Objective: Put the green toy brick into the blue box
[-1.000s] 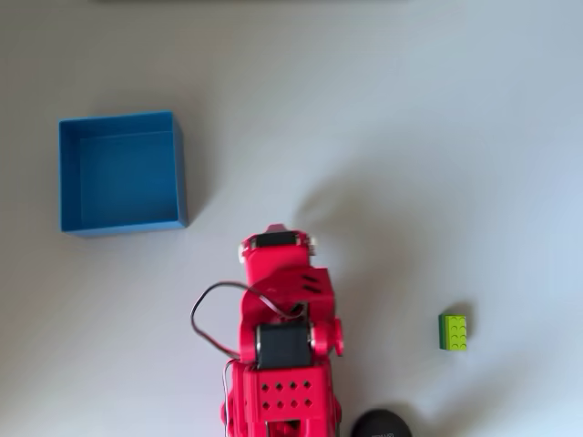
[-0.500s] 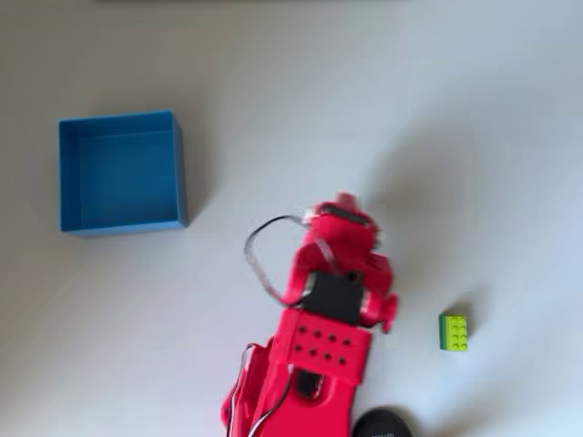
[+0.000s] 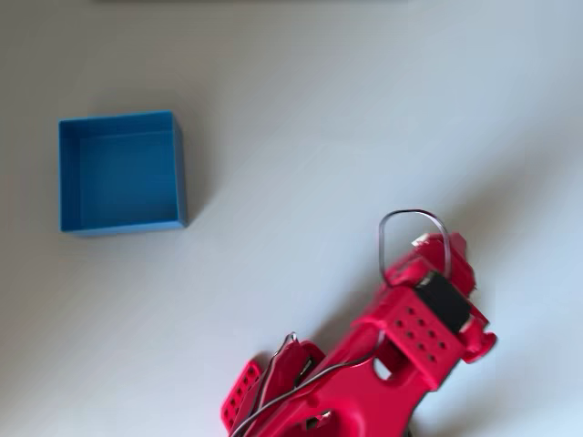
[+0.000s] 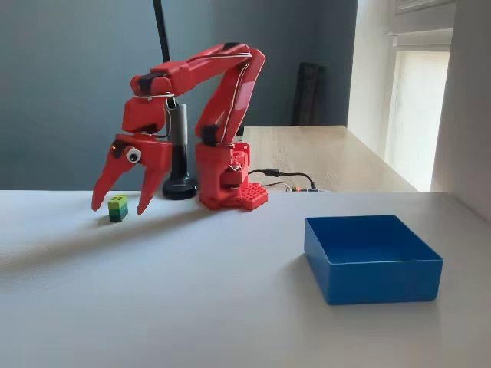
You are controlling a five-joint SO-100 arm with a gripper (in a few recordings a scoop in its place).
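In the fixed view the green toy brick (image 4: 117, 208) lies on the white table, lime on top and darker below. My red gripper (image 4: 120, 208) hangs open over it, one finger on each side, tips close to the table. From overhead the arm's head (image 3: 433, 305) covers the brick. The blue box (image 3: 180, 168) stands far off at the left in the overhead view; in the fixed view the blue box (image 4: 383, 284) is at the right front, with nothing inside.
A black stand with a round foot (image 4: 178, 185) rises just behind the arm's red base (image 4: 226, 184). Cables (image 4: 284, 178) trail from the base. A wooden table (image 4: 322, 153) lies beyond the white one.
The arm has swung from the middle to the right in the overhead view and now covers the brick, which lay uncovered before. Box and brick have not moved.
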